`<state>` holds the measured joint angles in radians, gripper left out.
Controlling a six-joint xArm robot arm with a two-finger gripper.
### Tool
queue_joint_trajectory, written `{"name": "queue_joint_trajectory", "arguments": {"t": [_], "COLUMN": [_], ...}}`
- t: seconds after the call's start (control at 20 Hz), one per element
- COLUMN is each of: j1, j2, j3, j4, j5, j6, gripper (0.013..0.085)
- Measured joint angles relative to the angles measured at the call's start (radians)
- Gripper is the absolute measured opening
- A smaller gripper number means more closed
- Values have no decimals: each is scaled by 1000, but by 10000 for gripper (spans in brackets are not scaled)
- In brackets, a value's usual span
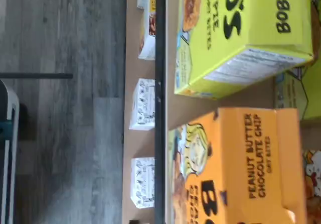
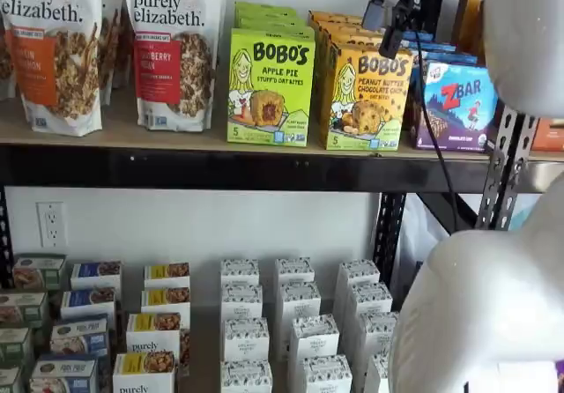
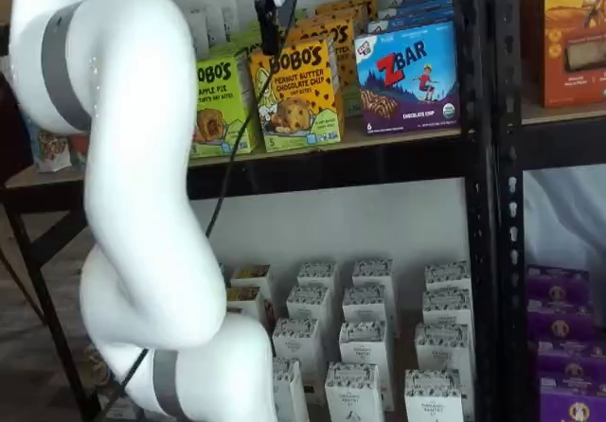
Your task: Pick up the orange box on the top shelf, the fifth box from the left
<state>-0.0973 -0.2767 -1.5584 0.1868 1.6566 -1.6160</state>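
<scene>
Top shelf (image 2: 176,137): orange box (image 2: 366,98) reads "BOBO'S Peanut Butter Chocolate Chip".

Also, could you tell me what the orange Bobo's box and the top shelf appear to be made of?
The orange box: looks like printed paperboard with a slightly glossy finish; folded edges and flat panels show in the wrist view. The top shelf: seemingly a tan wooden or fibreboard plank, matte, with a black, probably painted metal, front rail.

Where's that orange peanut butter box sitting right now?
In both shelf views the orange box stands on the top shelf, between the green Bobo's box and the ZBar box.
</scene>
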Motion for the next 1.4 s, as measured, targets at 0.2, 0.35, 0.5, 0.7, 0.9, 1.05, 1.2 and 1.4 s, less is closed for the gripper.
{"name": "queue_joint_trajectory", "arguments": {"t": [0.2,0.35,0.5,0.7,0.9,1.05,1.2,1.4], "j1": [0,-1,-2,-8,-13,-14,-16,-16], "j2": [27,49,59,65,74,82,89,101], "j3": [-10,-22,-20,-7,-4,-4,-7,-16], "j4": [-23,-39,-54,-63,-68,-72,-75,-84], "j5": [-14,-5,-8,-20,-19,-16,-11,5], "j6": [-9,-15,-21,-31,-38,-41,-43,-45], "gripper": [850,850,850,850,850,850,850,850]}}
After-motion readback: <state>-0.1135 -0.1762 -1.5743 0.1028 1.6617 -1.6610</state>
